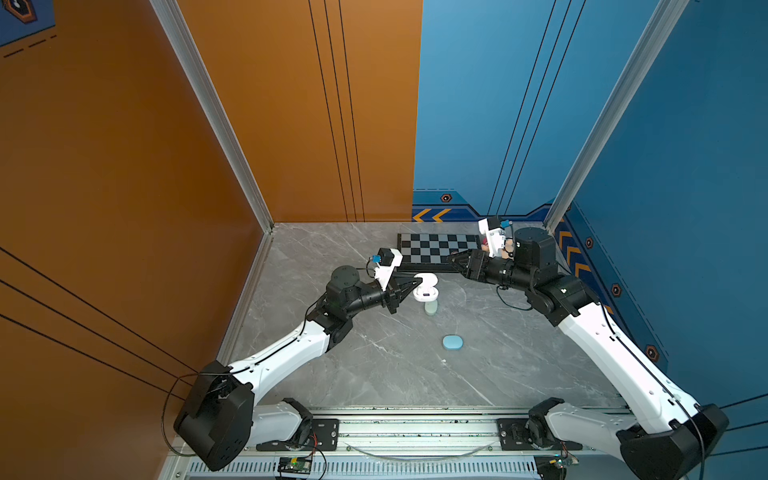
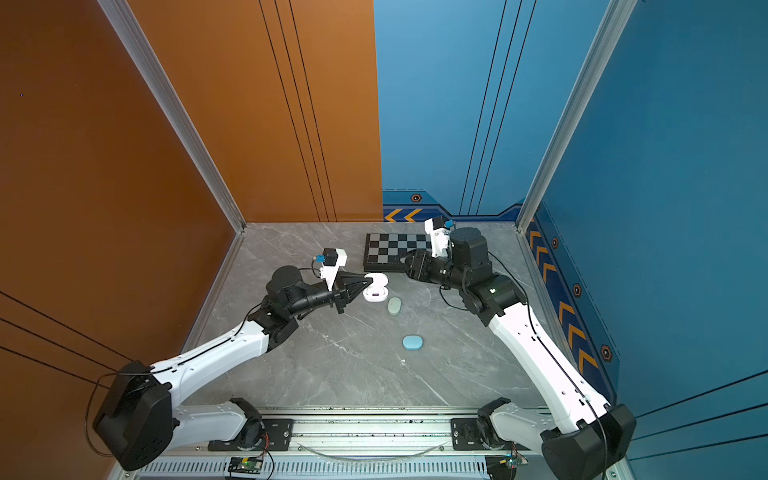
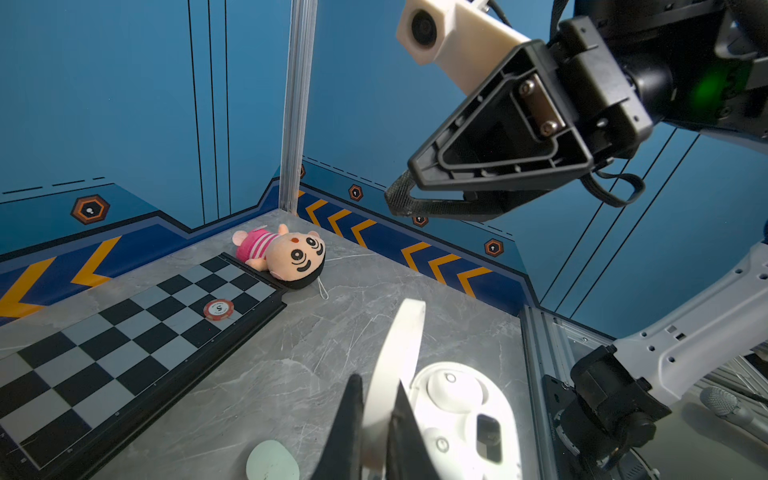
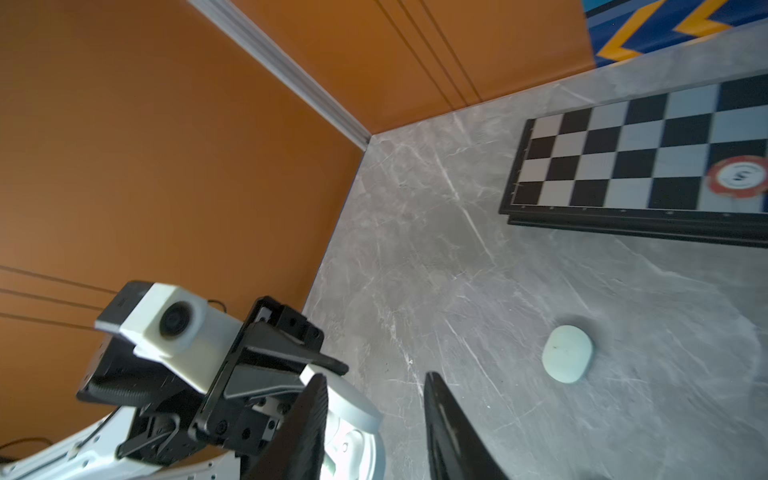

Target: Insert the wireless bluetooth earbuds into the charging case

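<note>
1. We see two white earbuds [image 3: 455, 386] seated in the wells of the open white case [image 1: 426, 286], which hangs above the surface [image 1: 374, 365].
2. The left jaws are closed on the edge of the case's raised lid [image 3: 399, 361]. The earbuds lie just beside those jaws, in the base under the lid.
3. The right jaws stand apart with nothing between them. They hang above the surface by the near edge of the chessboard [image 1: 436, 245], apart from the white case.
4. A closed green case [image 1: 431, 308] lies lower than the white one. A closed blue case [image 1: 453, 343] lies farther toward the arm bases, on its own.
5. The surface is grey marble. The chessboard sits at the back, with a red chip [image 3: 218, 309] on it and a plush doll [image 3: 282, 253] at its end.
6. Around the surface we see an orange wall [image 1: 124, 166] on the left and a blue wall [image 1: 498, 104] on the right.
</note>
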`<state>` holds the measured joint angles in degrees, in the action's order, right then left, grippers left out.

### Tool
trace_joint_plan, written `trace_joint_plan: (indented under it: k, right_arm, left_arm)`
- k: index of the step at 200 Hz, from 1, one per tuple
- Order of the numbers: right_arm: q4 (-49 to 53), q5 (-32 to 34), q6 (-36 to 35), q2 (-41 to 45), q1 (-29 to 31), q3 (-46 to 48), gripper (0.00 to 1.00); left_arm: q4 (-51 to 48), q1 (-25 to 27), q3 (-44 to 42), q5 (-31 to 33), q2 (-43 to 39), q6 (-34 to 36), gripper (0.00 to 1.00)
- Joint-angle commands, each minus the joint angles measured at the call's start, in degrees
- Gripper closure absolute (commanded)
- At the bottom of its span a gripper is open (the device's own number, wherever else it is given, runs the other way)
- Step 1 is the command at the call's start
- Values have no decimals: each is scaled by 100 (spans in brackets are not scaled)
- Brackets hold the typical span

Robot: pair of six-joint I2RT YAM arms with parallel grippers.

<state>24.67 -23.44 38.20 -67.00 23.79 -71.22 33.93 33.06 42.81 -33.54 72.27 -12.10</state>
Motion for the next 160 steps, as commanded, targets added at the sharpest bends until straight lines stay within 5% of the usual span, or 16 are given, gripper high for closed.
trace_joint_plan:
  k: [1, 46, 94, 160]
  right_arm:
    - [1152, 1588, 673, 149, -91, -88, 59]
    - [2081, 2641, 1870, 276, -129, 355, 58]
    - [2172, 2948, 3055, 68, 143, 968, 57]
    - [1456, 3064, 3976, -748, 957, 1337, 57]
  left_arm:
    - [136, 24, -295, 285, -191, 376, 100]
    - [145, 246, -589, 700, 4, 982, 100]
    - [149, 363, -1228, 1483, 14, 1488, 100]
    - [733, 912, -2234, 2852, 314, 1299, 100]
